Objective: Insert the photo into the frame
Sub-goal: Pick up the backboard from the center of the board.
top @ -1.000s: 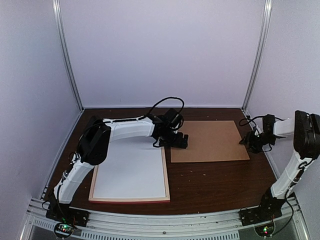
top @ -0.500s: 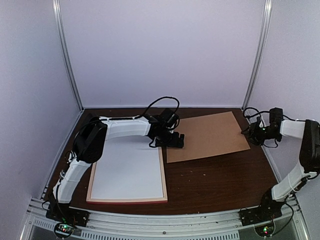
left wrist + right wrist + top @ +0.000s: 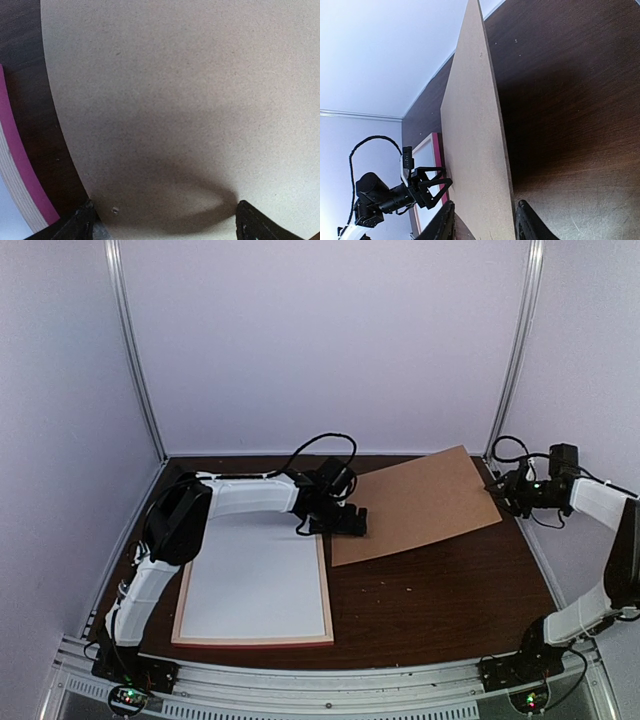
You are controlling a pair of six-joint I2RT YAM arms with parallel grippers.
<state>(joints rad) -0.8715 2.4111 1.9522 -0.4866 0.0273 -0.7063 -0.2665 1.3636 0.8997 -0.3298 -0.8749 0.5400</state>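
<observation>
The frame lies flat at the table's front left, pale wood side up, with a pink edge showing. A plain white sheet fills its opening; it looks like the photo lying white back up, with no print showing. My left gripper stands open and low at the frame's far right corner, its fingertips over the left end of the brown backing board. My right gripper is closing on that board's right edge, holding that side raised so that the board slopes down to the left.
Pale walls with metal corner posts close in the table on three sides. The right post stands just behind my right gripper. A black cable loops above my left wrist. A metal rail runs along the near edge.
My right gripper has closed in on the board's right edge and risen with it. The board has gone from flat to tilted, its left edge still down. The left gripper has barely moved.
</observation>
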